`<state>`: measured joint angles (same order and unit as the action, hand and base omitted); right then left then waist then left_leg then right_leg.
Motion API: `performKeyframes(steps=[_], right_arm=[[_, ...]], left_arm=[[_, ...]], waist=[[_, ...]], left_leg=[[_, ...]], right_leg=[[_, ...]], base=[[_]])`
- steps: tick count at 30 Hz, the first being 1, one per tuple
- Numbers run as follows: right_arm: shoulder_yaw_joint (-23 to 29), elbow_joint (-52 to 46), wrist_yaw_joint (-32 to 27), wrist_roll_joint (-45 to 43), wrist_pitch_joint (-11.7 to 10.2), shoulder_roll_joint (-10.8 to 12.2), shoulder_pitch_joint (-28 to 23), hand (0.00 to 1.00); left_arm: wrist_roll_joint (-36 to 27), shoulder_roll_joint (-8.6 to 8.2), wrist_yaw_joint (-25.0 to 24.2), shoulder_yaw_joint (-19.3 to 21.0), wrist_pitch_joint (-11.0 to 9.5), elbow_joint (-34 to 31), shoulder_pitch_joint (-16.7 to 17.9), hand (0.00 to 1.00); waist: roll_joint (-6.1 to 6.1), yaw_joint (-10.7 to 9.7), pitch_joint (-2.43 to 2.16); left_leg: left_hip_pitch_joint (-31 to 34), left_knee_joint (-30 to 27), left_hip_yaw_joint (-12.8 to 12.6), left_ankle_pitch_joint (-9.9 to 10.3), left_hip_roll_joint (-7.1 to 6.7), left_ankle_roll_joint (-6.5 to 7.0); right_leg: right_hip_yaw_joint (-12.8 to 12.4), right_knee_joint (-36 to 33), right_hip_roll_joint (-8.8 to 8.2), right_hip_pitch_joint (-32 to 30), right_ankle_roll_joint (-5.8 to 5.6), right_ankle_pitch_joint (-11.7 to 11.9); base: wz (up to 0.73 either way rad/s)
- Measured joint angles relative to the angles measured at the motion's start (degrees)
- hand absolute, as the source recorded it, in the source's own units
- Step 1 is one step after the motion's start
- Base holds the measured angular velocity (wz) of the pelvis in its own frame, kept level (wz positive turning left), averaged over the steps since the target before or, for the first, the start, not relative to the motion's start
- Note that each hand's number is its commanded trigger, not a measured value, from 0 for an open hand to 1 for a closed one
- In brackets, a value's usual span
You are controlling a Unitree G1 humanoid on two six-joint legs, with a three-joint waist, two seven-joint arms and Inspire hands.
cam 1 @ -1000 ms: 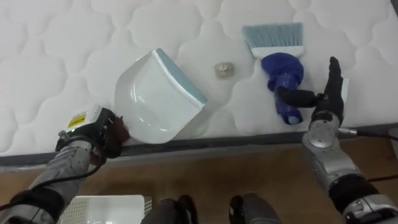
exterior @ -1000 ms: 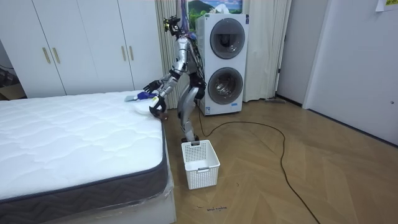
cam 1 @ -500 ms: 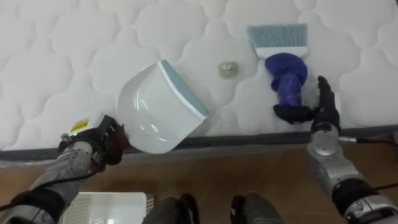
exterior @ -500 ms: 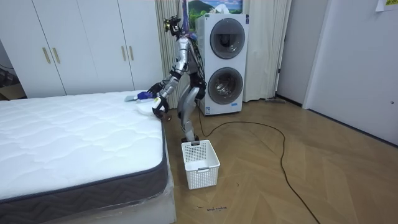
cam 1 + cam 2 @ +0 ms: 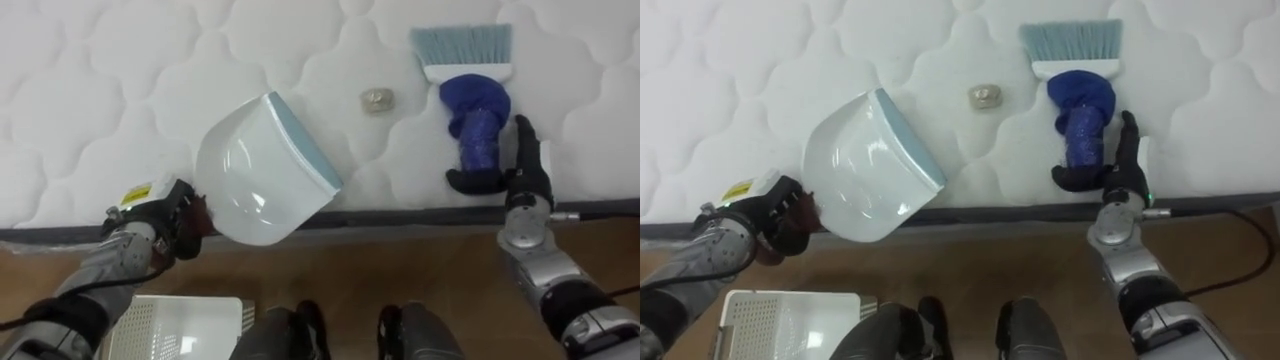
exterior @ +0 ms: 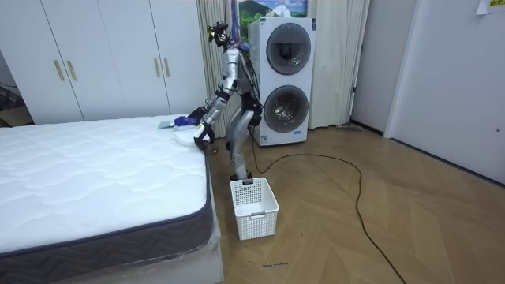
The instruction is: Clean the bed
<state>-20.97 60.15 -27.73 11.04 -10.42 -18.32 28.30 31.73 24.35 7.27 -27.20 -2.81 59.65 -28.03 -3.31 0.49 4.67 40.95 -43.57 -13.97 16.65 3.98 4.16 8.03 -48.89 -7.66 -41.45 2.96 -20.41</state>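
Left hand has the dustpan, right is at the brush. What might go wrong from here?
1. The right hand has its fingers straight beside the handle end of the brush, only the thumb across it; closing from here may nudge it away instead of gripping.
2. The dustpan in the left hand overhangs the mattress edge, its lip apart from the scrap; a sweep could send the scrap past it, perhaps to the floor.

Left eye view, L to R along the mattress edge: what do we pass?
In order: left hand → white plastic dustpan with a pale blue lip → small beige scrap → blue hand brush with pale blue bristles.
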Motion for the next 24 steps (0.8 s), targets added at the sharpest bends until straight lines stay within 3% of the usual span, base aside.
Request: performKeyframes(steps=[11,16,24], right_arm=[[-0.1,0.4,-1.6,0.0,0.7,0.1,1.3,0.00],[0.3,0.4,-1.6,-2.3,3.3,0.1,2.2,0.00],[0.0,0.4,-1.7,-2.6,6.4,0.1,3.8,0.00]], left_arm=[[0.0,-0.15,-0.1,0.1,0.4,-0.3,-1.2,1.00],[0.0,-0.15,-0.3,0.3,2.2,-2.4,-0.9,1.00],[0.0,-0.36,-0.5,-1.0,3.3,-2.5,-0.6,1.00]], waist=[[0.54,0.7,0.31],[1.02,1.0,0.31],[1.04,1.2,0.30]], left_leg=[[1.8,-1.9,0.1,0.0,0.15,0.09],[2.6,-2.7,0.3,0.0,0.08,0.10],[2.9,-3.7,0.5,0.0,0.03,0.17]], right_leg=[[0.0,-2.0,-0.27,-1.9,0.27,-0.3],[0.0,-2.9,-0.34,-2.6,0.32,-0.3],[0.0,-3.9,-0.54,-2.8,0.41,-0.4]], base=[[0.00],[0.00],[0.00]])
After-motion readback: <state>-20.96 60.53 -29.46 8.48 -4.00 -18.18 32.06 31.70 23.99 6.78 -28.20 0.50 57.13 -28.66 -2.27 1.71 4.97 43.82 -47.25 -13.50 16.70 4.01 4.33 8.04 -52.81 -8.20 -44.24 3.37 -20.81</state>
